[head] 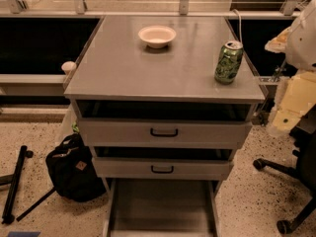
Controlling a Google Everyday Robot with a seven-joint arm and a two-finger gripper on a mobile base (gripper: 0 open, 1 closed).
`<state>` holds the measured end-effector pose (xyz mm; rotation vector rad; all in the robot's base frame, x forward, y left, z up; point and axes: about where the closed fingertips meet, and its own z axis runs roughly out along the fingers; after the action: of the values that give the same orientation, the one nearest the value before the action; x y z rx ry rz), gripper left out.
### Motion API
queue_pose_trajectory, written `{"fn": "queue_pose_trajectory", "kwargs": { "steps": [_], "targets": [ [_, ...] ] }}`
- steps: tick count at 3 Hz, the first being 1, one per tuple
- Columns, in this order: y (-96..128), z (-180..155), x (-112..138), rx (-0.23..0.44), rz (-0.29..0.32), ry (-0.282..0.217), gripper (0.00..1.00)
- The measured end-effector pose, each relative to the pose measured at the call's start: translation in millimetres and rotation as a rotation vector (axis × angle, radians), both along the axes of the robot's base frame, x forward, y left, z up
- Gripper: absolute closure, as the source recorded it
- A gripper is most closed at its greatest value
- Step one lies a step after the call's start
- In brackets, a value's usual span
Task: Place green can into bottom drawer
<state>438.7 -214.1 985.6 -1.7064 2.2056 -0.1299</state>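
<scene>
The green can [228, 62] stands upright on the right side of the grey cabinet top [148, 68], near its front right corner. The bottom drawer [163, 206] is pulled out under the two upper drawers, and its flat grey floor is bare. My gripper [279, 120] hangs at the right edge of the view, beside the cabinet's right side, above and to the right of the can and apart from it. It holds nothing that I can see.
A pale bowl [157, 36] sits at the back middle of the top. The two upper drawers [164, 132] with black handles are slightly out. A black bag [74, 169] and black poles [15, 184] lie on the floor at left. A chair base [286, 191] stands at right.
</scene>
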Motion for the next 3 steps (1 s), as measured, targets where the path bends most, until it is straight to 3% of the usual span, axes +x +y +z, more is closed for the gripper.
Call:
{"fn": "queue_pose_trajectory", "kwargs": {
  "steps": [1,2,3],
  "targets": [
    [0,0,0,0.0,0.0,0.0,0.0],
    [-4,-7,21,0.111,0.013,0.004,0.0],
    [-14,-16,60,0.317,0.038,0.015,0.0]
  ]
}}
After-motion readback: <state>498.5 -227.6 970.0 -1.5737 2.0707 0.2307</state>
